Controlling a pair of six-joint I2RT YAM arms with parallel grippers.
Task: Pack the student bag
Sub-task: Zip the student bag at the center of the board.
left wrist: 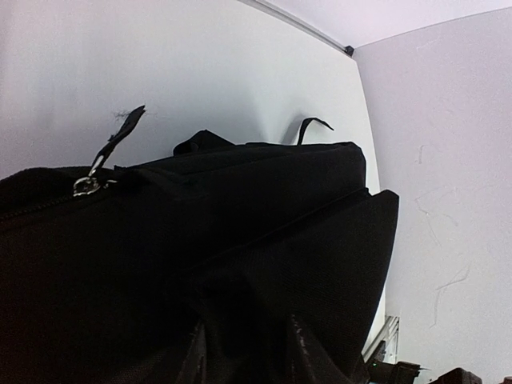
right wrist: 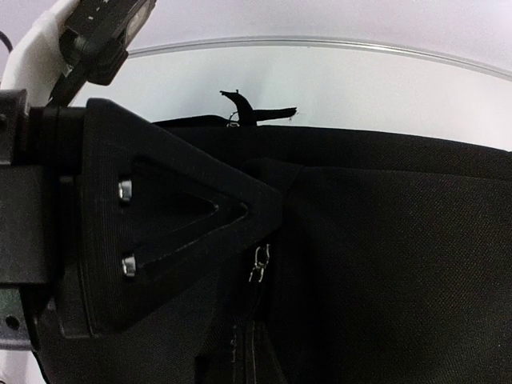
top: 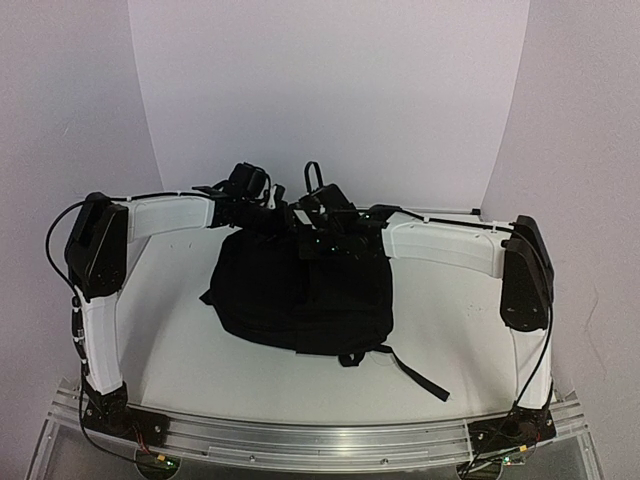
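We find the student bag point(top: 300, 290) lying at the middle of the white table point(top: 180, 340). One shoulder strap point(top: 420, 378) trails off toward the near right, and a cable loop point(top: 313, 172) stands up from the right gripper. Both arms reach in from their own sides and meet over the bag's far edge. The left gripper point(top: 268, 210) sits near the middle of that edge and the right gripper point(top: 318, 232) just beside it to the right. In the left wrist view, its fingers point(left wrist: 302, 348) show only as dark shapes low in the picture, one either side of a fold of black fabric. We cannot tell whether they are pinching that fold or merely straddling it (black on black gives us no edge to judge by). A zip pull point(left wrist: 108, 160) with a metal ring sticks up at the left of the same view. The right gripper's jaws are together, and we cannot see whether any fabric is caught between them. In the right wrist view, a small metal zip tab point(right wrist: 259, 264) hangs against the bag. A black triangular part with two screw heads point(right wrist: 176, 216) presses its tip against the cloth, and it belongs to the left arm.
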